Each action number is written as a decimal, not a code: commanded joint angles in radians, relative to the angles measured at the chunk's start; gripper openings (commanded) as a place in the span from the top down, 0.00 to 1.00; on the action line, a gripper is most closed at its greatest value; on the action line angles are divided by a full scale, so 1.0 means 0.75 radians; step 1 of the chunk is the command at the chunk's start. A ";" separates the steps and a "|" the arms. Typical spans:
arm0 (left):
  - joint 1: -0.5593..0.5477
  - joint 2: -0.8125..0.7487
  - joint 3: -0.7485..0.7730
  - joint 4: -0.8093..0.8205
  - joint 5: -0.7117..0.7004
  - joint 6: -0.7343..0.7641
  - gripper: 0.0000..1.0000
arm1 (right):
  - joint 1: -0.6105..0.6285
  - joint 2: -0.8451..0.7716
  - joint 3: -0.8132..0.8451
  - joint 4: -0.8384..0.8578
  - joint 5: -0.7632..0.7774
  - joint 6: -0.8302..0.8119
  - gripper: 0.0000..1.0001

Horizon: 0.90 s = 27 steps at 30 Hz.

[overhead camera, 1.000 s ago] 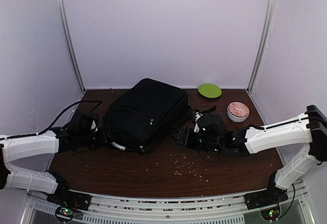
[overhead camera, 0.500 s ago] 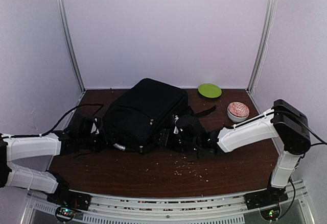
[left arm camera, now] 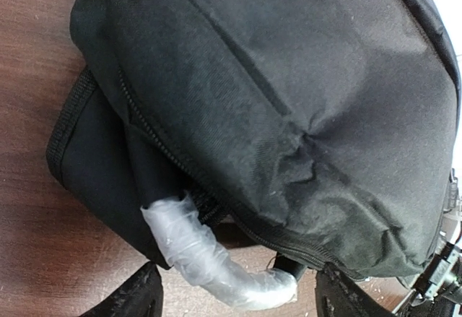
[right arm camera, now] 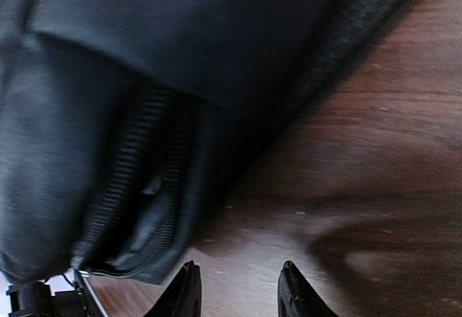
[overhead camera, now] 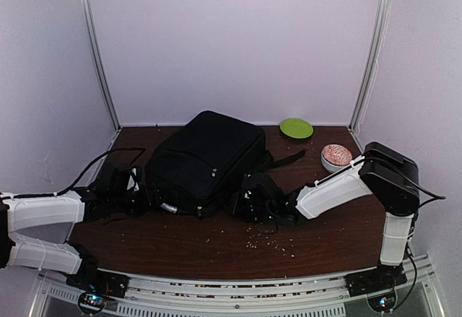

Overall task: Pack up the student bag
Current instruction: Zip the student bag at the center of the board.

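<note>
A black backpack [overhead camera: 206, 162] lies flat on a dark brown wooden table [overhead camera: 238, 248], between the two robot claws. The left claw [left arm camera: 238, 304] sits just short of the bag's near-left corner, its fingers spread with nothing between them. Directly ahead of it, the bag's carry handle, wrapped in crinkled clear plastic, curves out from the bag's edge, so the claw seems placed to grip it.

The right claw [right arm camera: 237, 288] is low at the bag's near-right corner, fingers parted and holding nothing. Just ahead of it and to its left runs a gaping zipper track [right arm camera: 126, 187], which suggests it is lined up on that seam; no zipper pull is clearly visible in this blurred view.

Beyond the right claw, well apart from the bag, stand a small green plate [overhead camera: 296, 128] and a white bowl of pinkish contents [overhead camera: 336, 157]. Pale crumbs [overhead camera: 268, 239] speckle the wood nearer than both claws. Plain lilac walls enclose the table.
</note>
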 commanded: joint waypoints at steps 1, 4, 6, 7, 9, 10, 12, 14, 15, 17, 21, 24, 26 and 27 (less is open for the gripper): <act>0.010 -0.028 -0.020 0.042 0.004 0.014 0.26 | -0.018 -0.045 -0.089 0.028 0.058 -0.012 0.65; 0.012 -0.040 -0.016 0.031 -0.008 0.020 0.26 | -0.007 -0.106 -0.117 0.074 0.052 -0.059 0.62; 0.012 -0.048 -0.014 0.025 -0.012 0.025 0.26 | 0.000 -0.139 -0.118 0.081 0.054 -0.082 0.59; 0.011 -0.051 -0.011 0.021 -0.013 0.026 0.26 | 0.003 -0.146 -0.113 0.083 0.055 -0.089 0.58; 0.013 -0.059 -0.008 0.011 -0.013 0.031 0.26 | 0.003 -0.156 -0.103 0.096 0.056 -0.092 0.55; 0.012 -0.063 -0.008 0.007 -0.016 0.031 0.26 | 0.003 -0.156 -0.094 0.099 0.051 -0.093 0.53; 0.011 -0.071 -0.007 -0.001 -0.017 0.032 0.26 | 0.008 -0.154 -0.068 0.105 0.036 -0.095 0.50; 0.012 -0.080 -0.009 -0.008 -0.019 0.033 0.26 | 0.015 -0.148 -0.039 0.098 0.027 -0.103 0.47; 0.012 -0.084 -0.011 -0.010 -0.019 0.031 0.26 | 0.018 -0.143 -0.023 0.086 0.026 -0.106 0.47; 0.011 -0.089 -0.012 -0.012 -0.021 0.033 0.25 | 0.020 -0.126 0.010 0.064 0.021 -0.108 0.48; 0.011 -0.091 -0.004 -0.014 -0.016 0.035 0.26 | 0.019 -0.099 0.034 0.070 0.019 -0.099 0.51; 0.013 -0.093 -0.003 -0.018 -0.015 0.039 0.25 | 0.019 -0.082 0.058 0.054 0.022 -0.089 0.52; 0.012 -0.090 -0.003 -0.013 -0.015 0.039 0.25 | 0.013 -0.063 0.078 0.031 0.032 -0.080 0.55; 0.012 -0.087 -0.002 -0.011 -0.015 0.039 0.25 | 0.009 -0.054 0.085 0.024 0.035 -0.073 0.57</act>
